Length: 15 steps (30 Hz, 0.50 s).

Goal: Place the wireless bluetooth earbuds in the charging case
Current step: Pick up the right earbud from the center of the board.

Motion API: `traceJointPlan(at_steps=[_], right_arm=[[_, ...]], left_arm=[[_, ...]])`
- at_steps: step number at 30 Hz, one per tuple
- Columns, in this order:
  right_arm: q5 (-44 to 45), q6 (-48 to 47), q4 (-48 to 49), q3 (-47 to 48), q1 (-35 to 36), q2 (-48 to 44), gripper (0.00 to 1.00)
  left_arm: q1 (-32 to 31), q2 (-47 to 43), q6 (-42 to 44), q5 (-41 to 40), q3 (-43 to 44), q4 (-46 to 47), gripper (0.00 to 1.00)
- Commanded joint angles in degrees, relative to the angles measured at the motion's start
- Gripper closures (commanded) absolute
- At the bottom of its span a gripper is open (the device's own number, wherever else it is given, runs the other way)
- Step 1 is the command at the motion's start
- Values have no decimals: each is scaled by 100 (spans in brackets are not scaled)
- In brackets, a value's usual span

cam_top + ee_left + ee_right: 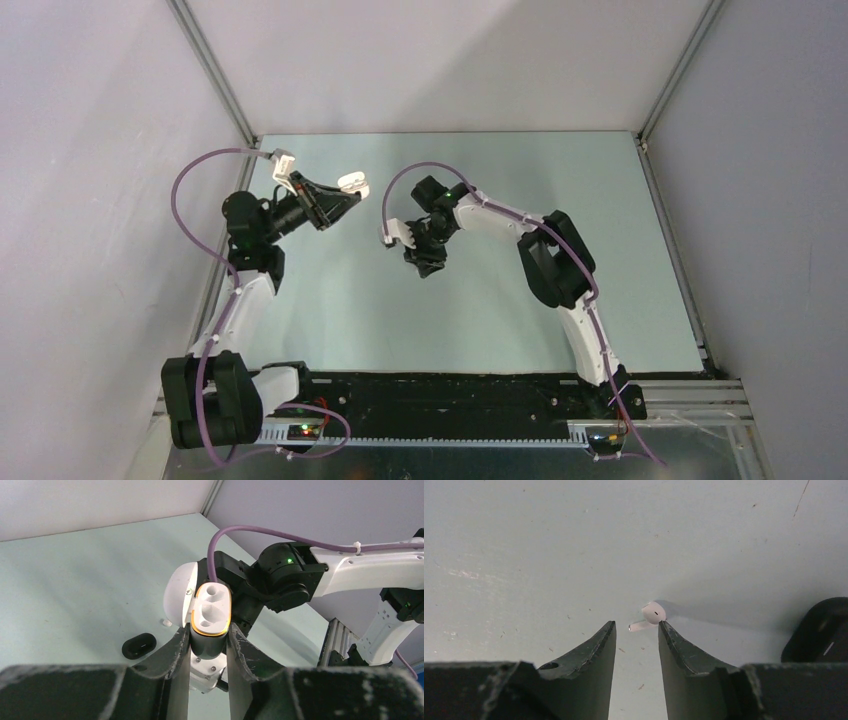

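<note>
Right wrist: caught one earbud (653, 613) lying on the table (524, 555), just past the fingertips, head toward the right finger, stem pointing left
right pincer (636, 624): jaws apart, nothing in them; right tip sat very close to the earbud's head, couldn't tell if touching
left pincer (209, 630): clamped on the case (211, 611), held up off the table
case: lid (176, 596) flipped open to the left, sockets facing the left wrist cam; right arm's wrist just behind it in that view
step: looked like the pick-up of the earbud, not yet grabbed
how to do it well: probably needed a bit more reach forward so the fat head, not the skinny stem, landed between the pads; then a slow squeeze so it didn't squirt out sideways; also needed the case kept dead steady with the sockets open to the drop
earbuds counted: one for sure; second not spotted, couldn't tell if already sat in a socket; a tiny white speck beside the lid in the left wrist view was maybe that same one
cases counted: one
black oval (139, 645): one, on the table, near the earbud, not part of the job
arms counted: two
</note>
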Motion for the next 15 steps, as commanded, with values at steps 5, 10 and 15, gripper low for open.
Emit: traceJointPlan(at_steps=[5,10,15], right_arm=[[-278,447,72,392,-62,200,59],[-264,511,128,407,-65,268,60],[-268,556,148,442,-83,360,60]], left_arm=[[69,-61,-37,-44,32,112,100],[86,-14,-45,7,53,112,100],[95,-3,-46,12,55,106,100]])
